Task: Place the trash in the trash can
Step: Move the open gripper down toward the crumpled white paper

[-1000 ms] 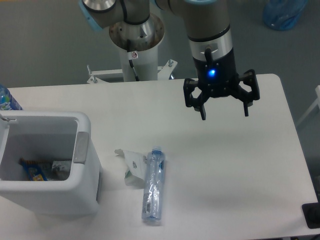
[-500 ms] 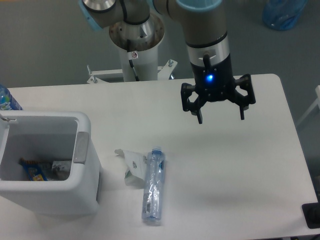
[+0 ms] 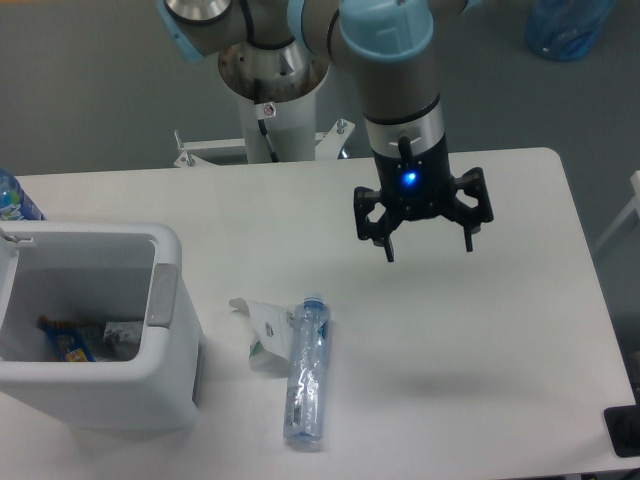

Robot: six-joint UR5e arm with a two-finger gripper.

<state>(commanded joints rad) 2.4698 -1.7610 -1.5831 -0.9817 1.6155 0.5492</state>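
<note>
A crushed clear plastic bottle with a blue cap lies lengthwise on the white table, cap pointing away from me. Touching its left side is a crumpled white paper wrapper with green marks. The white trash can stands at the left front, open on top, with a few scraps inside. My gripper hangs open above the table, up and to the right of the bottle, holding nothing. Its two fingers point down and stand wide apart.
The arm's white pedestal rises behind the table. A bottle with a blue label peeks in at the left edge. A translucent blue bag lies on the floor at top right. A dark object sits at the table's right front corner.
The open gripper has drifted left and slightly toward the front, nearer to the bottle and wrapper. Nothing on the table has moved.
</note>
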